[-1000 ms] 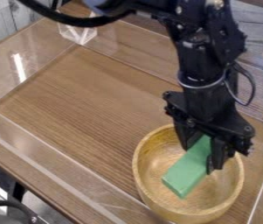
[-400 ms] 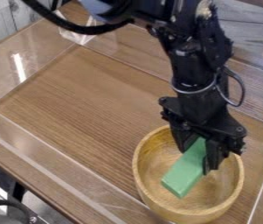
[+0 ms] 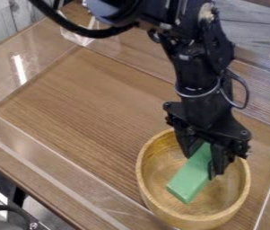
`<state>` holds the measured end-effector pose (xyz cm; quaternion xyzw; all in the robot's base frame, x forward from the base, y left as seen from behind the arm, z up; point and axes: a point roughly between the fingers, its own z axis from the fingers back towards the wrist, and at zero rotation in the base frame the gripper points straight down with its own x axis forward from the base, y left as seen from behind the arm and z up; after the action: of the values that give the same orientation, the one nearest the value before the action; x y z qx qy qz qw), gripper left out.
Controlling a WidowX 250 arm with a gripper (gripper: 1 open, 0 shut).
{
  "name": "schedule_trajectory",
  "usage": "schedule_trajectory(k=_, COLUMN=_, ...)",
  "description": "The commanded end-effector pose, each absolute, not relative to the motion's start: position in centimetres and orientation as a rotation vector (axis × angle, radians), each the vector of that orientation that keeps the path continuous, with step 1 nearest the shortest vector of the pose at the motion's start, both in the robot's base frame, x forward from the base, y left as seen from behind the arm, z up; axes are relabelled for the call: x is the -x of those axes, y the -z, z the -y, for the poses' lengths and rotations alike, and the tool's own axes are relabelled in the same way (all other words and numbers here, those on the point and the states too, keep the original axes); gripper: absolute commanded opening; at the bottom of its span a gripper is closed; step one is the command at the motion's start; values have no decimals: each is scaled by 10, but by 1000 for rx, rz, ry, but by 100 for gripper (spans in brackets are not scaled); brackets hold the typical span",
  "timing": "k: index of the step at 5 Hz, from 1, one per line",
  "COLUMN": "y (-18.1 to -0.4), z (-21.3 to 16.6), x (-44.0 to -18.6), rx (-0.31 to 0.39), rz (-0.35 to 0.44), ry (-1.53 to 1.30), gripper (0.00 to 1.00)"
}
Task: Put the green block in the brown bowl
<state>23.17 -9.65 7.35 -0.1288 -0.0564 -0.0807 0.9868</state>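
My gripper (image 3: 212,153) pinches the green block's (image 3: 195,177) top end inside the brown bowl (image 3: 159,199); it looks light, stiff.

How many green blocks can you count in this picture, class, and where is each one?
1. The green block hangs tilted inside the brown bowl, its upper end clamped in the gripper. The arm could hide another behind it.
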Motion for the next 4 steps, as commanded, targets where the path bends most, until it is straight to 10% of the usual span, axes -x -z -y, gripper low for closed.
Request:
schedule_trajectory(k=1, y=-79, z=95, x=-238, rx=273, rz=143, ry=162, gripper=0)
schedule_trajectory(k=2, y=-80, z=94, x=-240, rx=276, rz=137, ry=157, gripper=100)
schedule_trajectory(k=4, y=-85, z=77, x=-248, rx=272, rz=133, ry=131, gripper=100)
